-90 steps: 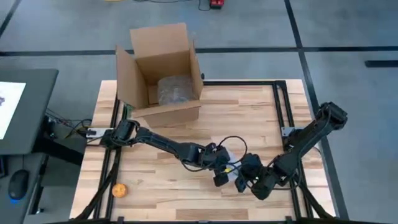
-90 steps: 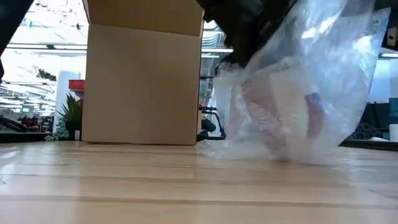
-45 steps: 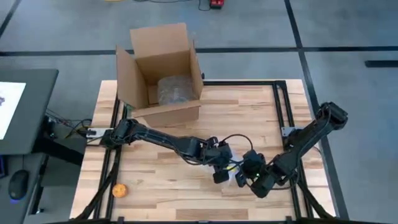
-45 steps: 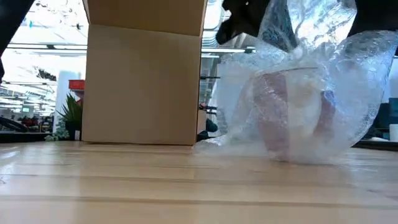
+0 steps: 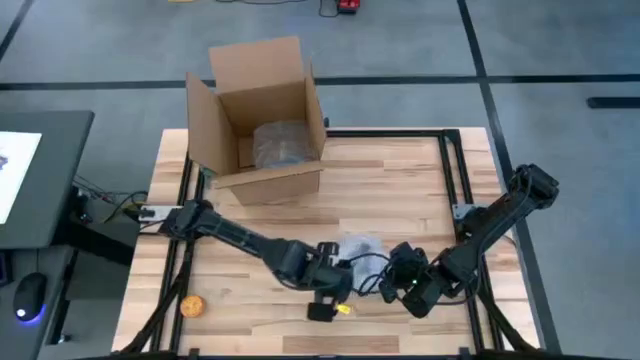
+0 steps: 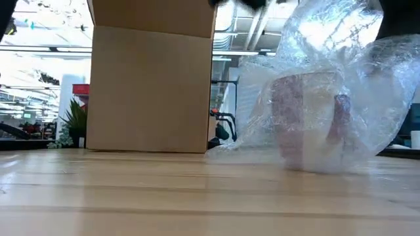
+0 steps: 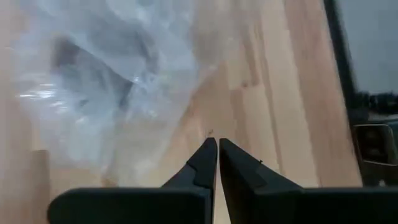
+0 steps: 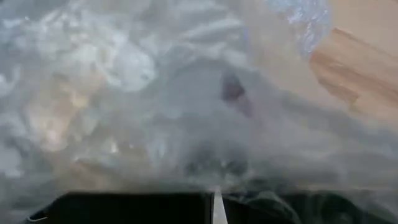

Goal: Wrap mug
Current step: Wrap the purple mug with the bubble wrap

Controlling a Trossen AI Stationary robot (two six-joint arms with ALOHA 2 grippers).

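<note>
Mug [image 6: 308, 121]: upright on counter [image 5: 400, 190], blurred inside clear bubble wrap [image 6: 328, 85]; details indistinct. Left hand [image 7: 217, 152]: fingers pressed together, empty, low over the counter beside the wrap. Right hand [image 5: 400, 283]: against the wrap, finger state cannot be told. Cardboard box [image 5: 262, 110]: far edge, well apart.

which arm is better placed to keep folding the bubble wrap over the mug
Right, probably. The right gripper sits against the bubble wrap around the mug, the wrap filling its wrist view. The left gripper, fingers shut and empty, sits off to the side of it.
</note>
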